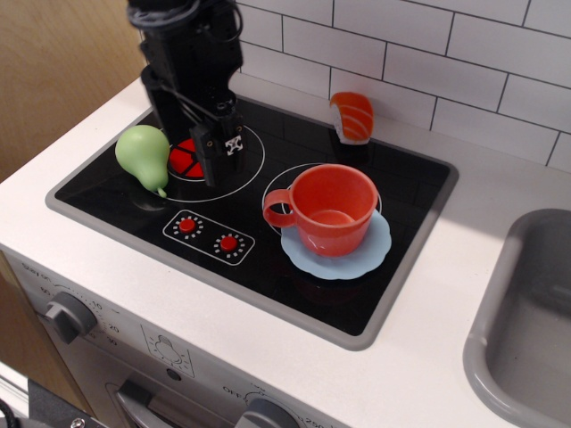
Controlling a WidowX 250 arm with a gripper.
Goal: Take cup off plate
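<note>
The coral-red cup stands upright on the light blue plate, which lies on the right burner of the black toy stovetop. The cup's loop handle points left. My black gripper hangs over the left red burner, to the left of the cup and apart from it. It is turned so that one finger stands in front of the other. Its jaws look open and hold nothing.
A green toy pear lies at the stovetop's left, close to the gripper. An orange-and-white sushi piece stands at the back by the tiled wall. A grey sink is at the right. Stove knobs line the front.
</note>
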